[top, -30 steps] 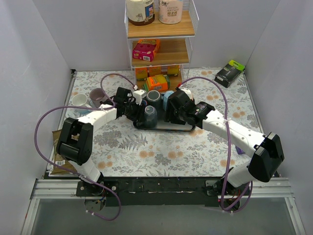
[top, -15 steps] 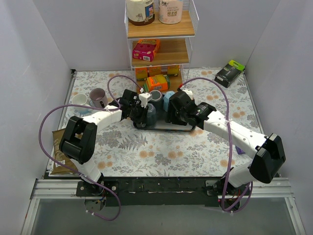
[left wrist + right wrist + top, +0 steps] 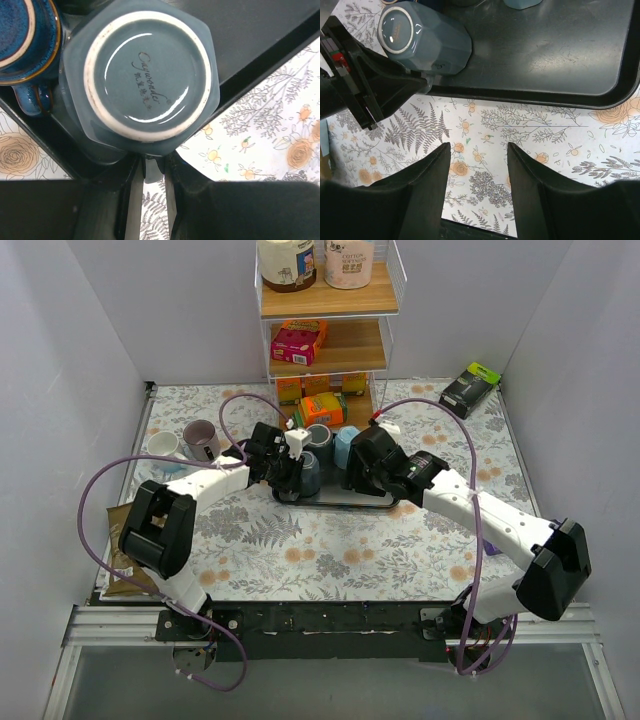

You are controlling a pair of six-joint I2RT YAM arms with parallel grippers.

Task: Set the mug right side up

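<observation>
The flowered table (image 3: pixel 330 550) lies under both claws, and the wooden shelf rack (image 3: pixel 330 345) stands well beyond them at the far side. The black tray (image 3: pixel 545 50) is just ahead of the right gripper (image 3: pixel 479 146) and directly below the left gripper (image 3: pixel 152 167).

The grey-blue mug (image 3: pixel 145 80) sits right in front of the left gripper's fingertips. Its glazed base with a white ring and printed mark faces the wrist camera, so it is not right side up. The two left fingers are clenched with only a narrow gap, pinching a grey-blue part at the mug's lower edge; whether this part is the handle or the wall I cannot tell.

From the right gripper, the mug is ahead and to the left, tilted at the tray's corner, with its base in view. The right fingers are spread wide and hold nothing; only tablecloth shows between them.

A dark blue cup (image 3: pixel 20 35) stands just beside the mug, to the left of the left gripper.
</observation>
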